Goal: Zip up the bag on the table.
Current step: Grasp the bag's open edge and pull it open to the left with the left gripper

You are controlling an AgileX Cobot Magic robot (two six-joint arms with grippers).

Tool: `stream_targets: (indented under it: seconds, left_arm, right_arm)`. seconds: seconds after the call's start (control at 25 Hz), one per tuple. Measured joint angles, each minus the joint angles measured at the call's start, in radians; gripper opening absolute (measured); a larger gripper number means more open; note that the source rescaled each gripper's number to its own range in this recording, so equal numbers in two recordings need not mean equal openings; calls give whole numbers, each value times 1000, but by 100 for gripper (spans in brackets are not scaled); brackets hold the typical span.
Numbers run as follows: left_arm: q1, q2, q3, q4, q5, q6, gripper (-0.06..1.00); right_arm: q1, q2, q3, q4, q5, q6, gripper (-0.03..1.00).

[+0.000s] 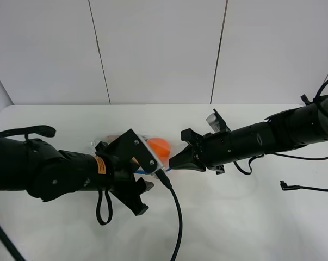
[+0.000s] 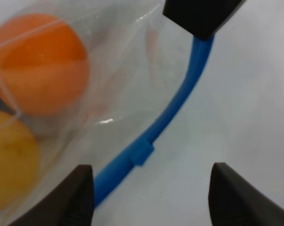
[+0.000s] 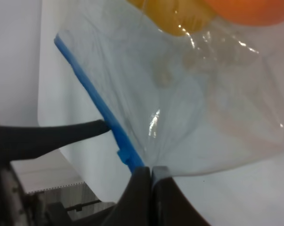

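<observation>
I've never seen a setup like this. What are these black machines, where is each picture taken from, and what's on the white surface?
Two black robot arms, each ending in a two-fingered gripper, work over a white table. The wide picture looks down from a high camera; the two close-ups come from cameras on the arms' wrists. On the table lies a clear plastic bag holding an orange ball and a yellow ball. The right gripper is shut on the bag's edge at the blue zip strip. The left gripper is open, with the strip's slider before it; it holds nothing.
</observation>
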Motion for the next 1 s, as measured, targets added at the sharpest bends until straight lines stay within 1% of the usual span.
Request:
stream_targets:
  seconds: [0.12,0.36,0.44,0.52,0.64,0.8,0.88,0.92,1.0]
  left_arm:
    - [0,34,-22,0,-23,3,100]
    - [0,57,-59,0,-24,51,100]
    - [0,57,-60,0,-22,52,97]
    - [0,57,-60,0,-12,53,87]
    - [0,57,-60,0,-3,54,65]
    - [0,57,-60,0,7,54,37]
    - [0,65,-60,0,9,58,17]
    - [0,70,-60,0,10,64,9]
    - [-2,85,-60,1,11,78,2]
  right_arm:
    - [0,0,0,-6,17,0,0]
    - [0,0,0,-9,20,0,0]
    - [0,0,0,-9,20,0,0]
    - [0,0,0,-9,20,0,0]
    - [0,0,0,-10,20,0,0]
    - [0,0,0,-10,20,0,0]
    - [0,0,0,-10,20,0,0]
    - [0,0,0,-10,20,0,0]
    - [0,0,0,-10,20,0,0]
